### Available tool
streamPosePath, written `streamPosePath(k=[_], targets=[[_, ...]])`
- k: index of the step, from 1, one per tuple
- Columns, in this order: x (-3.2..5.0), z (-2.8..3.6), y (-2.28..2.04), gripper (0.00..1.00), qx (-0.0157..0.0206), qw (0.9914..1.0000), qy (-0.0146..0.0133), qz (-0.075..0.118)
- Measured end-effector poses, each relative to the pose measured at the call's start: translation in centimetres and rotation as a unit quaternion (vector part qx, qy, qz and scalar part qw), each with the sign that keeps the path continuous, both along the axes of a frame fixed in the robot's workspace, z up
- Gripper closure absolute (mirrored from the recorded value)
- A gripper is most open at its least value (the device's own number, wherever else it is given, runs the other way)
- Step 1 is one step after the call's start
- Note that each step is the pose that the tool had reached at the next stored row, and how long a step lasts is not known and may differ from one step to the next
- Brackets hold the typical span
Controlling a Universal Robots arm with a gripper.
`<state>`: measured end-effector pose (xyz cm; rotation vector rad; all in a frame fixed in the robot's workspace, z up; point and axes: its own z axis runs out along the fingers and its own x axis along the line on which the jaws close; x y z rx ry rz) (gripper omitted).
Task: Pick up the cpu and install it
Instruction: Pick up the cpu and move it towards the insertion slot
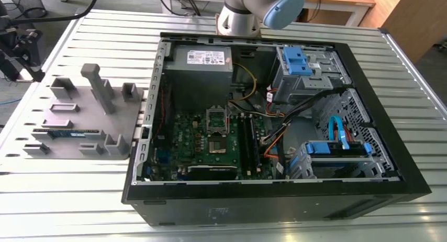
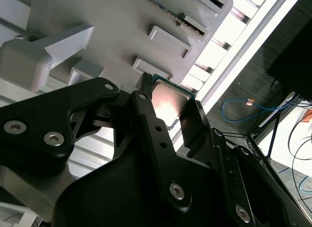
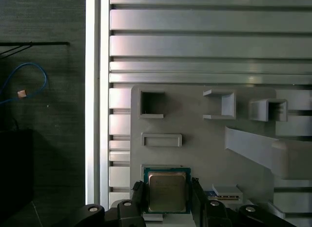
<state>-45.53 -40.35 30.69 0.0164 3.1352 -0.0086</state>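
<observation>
The cpu (image 3: 167, 192), a small flat square chip with a shiny silver-grey top and a green rim, sits between my two black fingers, which press on its opposite sides. In the second wrist view the cpu (image 2: 168, 102) catches a bright glare, and the gripper (image 2: 168, 110) is shut on it. It hangs above the grey fixture plate (image 3: 195, 134), near the plate's edge. In the exterior view the dark gripper (image 1: 24, 58) hovers at the far left, over the table beside the fixture plate (image 1: 77, 113). The motherboard's socket (image 1: 216, 119) lies inside the open computer case (image 1: 279, 195).
Upright posts and pockets (image 1: 98, 87) rise from the fixture plate, and a blue-green memory stick (image 1: 66, 132) lies in one slot. The ribbed metal table (image 3: 209, 41) ends close by, with dark floor and a blue cable (image 3: 29, 83) beyond. Drive cages (image 1: 307, 69) and cables crowd the case.
</observation>
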Motion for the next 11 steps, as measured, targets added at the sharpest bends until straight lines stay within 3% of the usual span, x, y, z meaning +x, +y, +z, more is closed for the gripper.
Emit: streamPosePath(k=[7,11], targets=[[0.0,0.03,0.0,0.53,0.0,1.0,0.0001,0.0],[0.0,0.36,0.0,0.53,-0.0001,1.0,0.0001,0.0]])
